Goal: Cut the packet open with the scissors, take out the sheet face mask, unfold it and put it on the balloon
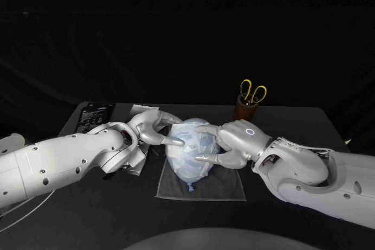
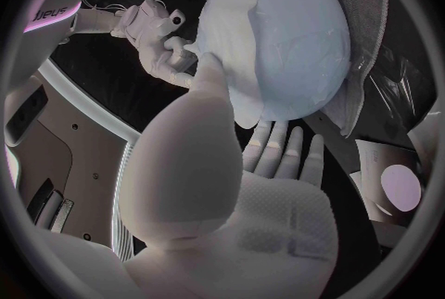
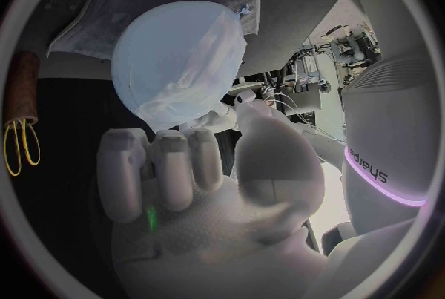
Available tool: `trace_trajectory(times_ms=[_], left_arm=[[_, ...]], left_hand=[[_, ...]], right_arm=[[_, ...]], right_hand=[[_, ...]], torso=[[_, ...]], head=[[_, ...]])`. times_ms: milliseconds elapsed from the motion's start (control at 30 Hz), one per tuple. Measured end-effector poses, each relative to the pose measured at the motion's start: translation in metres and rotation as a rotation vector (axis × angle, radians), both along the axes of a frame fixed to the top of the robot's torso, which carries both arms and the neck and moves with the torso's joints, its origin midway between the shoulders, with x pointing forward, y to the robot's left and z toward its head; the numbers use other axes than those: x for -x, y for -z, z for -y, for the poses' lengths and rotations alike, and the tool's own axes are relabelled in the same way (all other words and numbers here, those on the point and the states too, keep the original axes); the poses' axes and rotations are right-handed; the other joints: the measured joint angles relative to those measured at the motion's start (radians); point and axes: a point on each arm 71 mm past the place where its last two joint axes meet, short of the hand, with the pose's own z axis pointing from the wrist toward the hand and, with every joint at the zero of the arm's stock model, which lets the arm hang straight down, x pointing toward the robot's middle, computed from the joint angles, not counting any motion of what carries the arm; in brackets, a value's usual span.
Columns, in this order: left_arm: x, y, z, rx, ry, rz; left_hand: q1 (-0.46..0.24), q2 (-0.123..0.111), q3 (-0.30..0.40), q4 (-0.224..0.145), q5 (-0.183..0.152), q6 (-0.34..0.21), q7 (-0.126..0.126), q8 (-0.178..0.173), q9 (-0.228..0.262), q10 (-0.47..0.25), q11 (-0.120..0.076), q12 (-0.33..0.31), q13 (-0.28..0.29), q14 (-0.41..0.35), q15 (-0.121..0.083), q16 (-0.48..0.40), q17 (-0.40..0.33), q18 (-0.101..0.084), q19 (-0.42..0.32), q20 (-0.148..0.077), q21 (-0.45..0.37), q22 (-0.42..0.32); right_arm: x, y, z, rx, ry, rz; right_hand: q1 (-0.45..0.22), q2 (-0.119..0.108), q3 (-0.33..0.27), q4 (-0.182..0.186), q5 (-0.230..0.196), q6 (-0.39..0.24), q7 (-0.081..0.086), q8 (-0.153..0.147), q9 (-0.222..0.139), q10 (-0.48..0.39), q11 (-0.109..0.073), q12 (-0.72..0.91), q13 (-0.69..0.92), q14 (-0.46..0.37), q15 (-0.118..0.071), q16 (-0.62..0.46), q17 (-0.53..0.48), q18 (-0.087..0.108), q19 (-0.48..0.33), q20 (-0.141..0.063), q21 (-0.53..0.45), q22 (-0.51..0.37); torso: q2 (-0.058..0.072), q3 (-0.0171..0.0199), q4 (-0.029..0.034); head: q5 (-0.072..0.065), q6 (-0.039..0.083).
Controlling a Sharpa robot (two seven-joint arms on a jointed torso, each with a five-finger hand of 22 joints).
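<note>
Step in hand: last one, fitting the mask. The balloon [image 1: 190, 152] lies mid-table on a grey cloth [image 1: 226, 189], knot toward the near edge. The sheet face mask [image 1: 184, 140] is draped over its upper side, wrinkled and not lying flat all round.

Left hand [image 1: 148, 128]: at the balloon's left flank, thumb and fingers closed around it, holding it steady, as far as I can see.

Right hand [image 1: 239, 144]: on the right flank, fingers curled over the top and thumb lower down, cupping the balloon. The index and thumb tips are in view, pressing on the mask's surface, not pinching its edge.

The scissors [image 1: 252, 91] stand in a brown holder [image 1: 246, 108] at far right, well apart. The packet [image 1: 95, 115] lies at far left, behind the left arm.

Judgement: cutting, extraction and unfolding look done. Next move calls for light smoothing strokes outward from the middle — one hand bracing so the balloon doesn't roll off the cloth. Too much pressure would shift the sheet.
</note>
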Motion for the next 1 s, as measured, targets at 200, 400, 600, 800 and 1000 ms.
trace_trajectory(times_ms=[200, 400, 600, 800, 1000], left_arm=[[0.000, 0.000, -0.001, 0.000, -0.001, 0.000], [0.000, 0.000, -0.001, 0.000, -0.002, 0.000], [0.000, 0.000, -0.001, 0.002, -0.002, -0.002], [0.000, 0.000, 0.000, 0.003, -0.002, -0.003], [0.000, 0.000, 0.000, 0.003, -0.002, -0.004]], left_hand=[[0.000, 0.000, 0.000, 0.000, 0.000, 0.000, 0.000, 0.000, 0.000, 0.000, 0.000, 0.000, 0.000, 0.000, 0.000, 0.000, 0.000, 0.000, 0.000, 0.000, 0.000, 0.000], [0.000, 0.000, 0.000, 0.000, 0.000, 0.000, 0.000, 0.000, -0.001, 0.000, 0.000, 0.000, 0.000, 0.000, 0.000, 0.000, 0.000, 0.000, 0.000, 0.000, 0.000, 0.000], [0.000, 0.000, 0.000, 0.000, 0.000, 0.000, 0.000, 0.000, -0.001, 0.000, 0.000, 0.000, 0.000, 0.000, 0.000, 0.000, 0.000, 0.000, 0.000, 0.000, 0.000, 0.000], [0.000, 0.000, 0.000, 0.000, 0.000, 0.000, 0.000, 0.000, -0.001, 0.000, 0.000, 0.000, 0.000, 0.000, 0.000, 0.000, 0.000, 0.000, 0.000, 0.000, 0.000, 0.000], [0.000, 0.000, 0.000, 0.000, 0.000, 0.000, 0.000, -0.001, -0.001, 0.000, 0.000, 0.000, 0.000, 0.000, 0.000, 0.000, 0.000, 0.000, 0.000, 0.000, 0.000, 0.000]], right_arm=[[0.001, -0.001, 0.001, -0.011, 0.000, 0.012], [-0.002, 0.001, 0.001, -0.011, 0.007, 0.015], [-0.006, 0.003, -0.003, -0.010, 0.011, 0.017], [-0.008, 0.005, -0.005, -0.005, 0.014, 0.016], [-0.011, 0.006, -0.007, 0.009, 0.015, 0.009]], right_hand=[[-0.004, 0.009, -0.013, 0.000, 0.000, 0.022, -0.005, 0.004, 0.007, 0.000, 0.000, 0.005, 0.000, 0.000, 0.000, 0.000, 0.000, 0.000, 0.000, 0.000, 0.003, 0.000], [-0.011, 0.023, -0.047, 0.000, 0.000, -0.022, -0.006, -0.011, -0.012, 0.000, 0.000, 0.005, 0.000, 0.000, 0.000, -0.003, -0.001, 0.000, -0.001, 0.000, 0.003, 0.001], [-0.003, 0.031, -0.071, 0.000, 0.000, -0.065, -0.011, -0.028, -0.028, 0.000, 0.000, 0.005, 0.001, 0.000, 0.000, 0.001, -0.001, 0.000, -0.002, -0.001, 0.003, 0.001], [-0.003, 0.031, -0.077, 0.000, 0.000, -0.069, -0.015, -0.032, -0.030, 0.000, -0.001, 0.005, 0.001, 0.000, 0.000, 0.001, -0.001, 0.000, -0.002, -0.001, 0.003, 0.001], [0.002, 0.036, -0.095, -0.001, 0.000, -0.066, -0.017, -0.033, -0.027, -0.001, -0.001, 0.005, 0.000, 0.000, 0.000, 0.000, 0.000, 0.000, -0.002, -0.001, 0.003, 0.001]], torso=[[0.000, -0.0003, 0.0000], [0.000, -0.0005, 0.0008], [0.001, -0.0006, 0.0013], [0.001, -0.0007, 0.0013], [0.000, -0.0012, 0.0013]], head=[[0.000, 0.000], [-0.004, 0.002], [-0.005, 0.003], [-0.005, 0.004], [-0.005, 0.002]])
